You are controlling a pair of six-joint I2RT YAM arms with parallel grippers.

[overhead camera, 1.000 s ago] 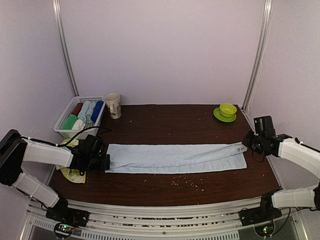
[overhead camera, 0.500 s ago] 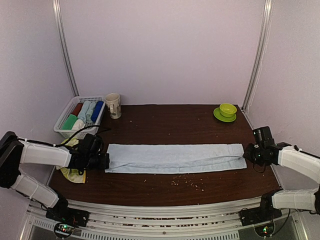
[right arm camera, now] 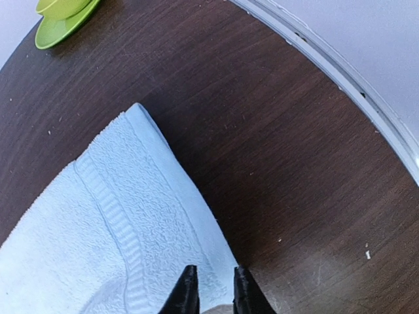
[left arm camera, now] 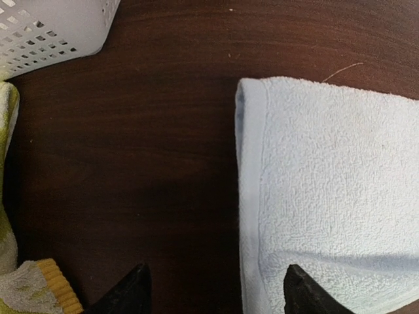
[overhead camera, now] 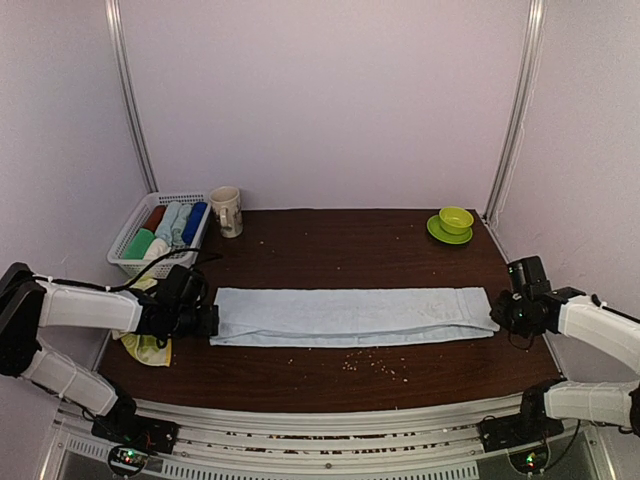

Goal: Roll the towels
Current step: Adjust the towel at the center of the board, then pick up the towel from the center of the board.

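1. The yellow-green towel lies crumpled just in front of the white basket, by the table's left edge. It looks soft, light and limp, so it would need spreading flat before it can be rolled.
2. The left gripper sits low in front of the basket with its fingers spread wide and nothing between them. It is just beside the near end of the long towel.
3. The long pale blue-white towel lies flat, running rightward from just in front of the basket. It is thick terry with a hemmed edge, and I judge it light, floppy and grippy rather than slippery. It will sag wherever it is lifted, so the best hold is a pinch on the hem at one short end, both corners if possible. From there the end can be turned over onto itself.
4. The right gripper is at the towel end farthest from the basket, right over the hem corner. Its fingers stand close together with a narrow gap. They have let the cloth go.
5. Against a second ago, the left gripper has barely shifted. The towel's far end, then lifted off the table and drawn taut, now rests flat with its long crease softened. The right gripper has dropped lower with it.
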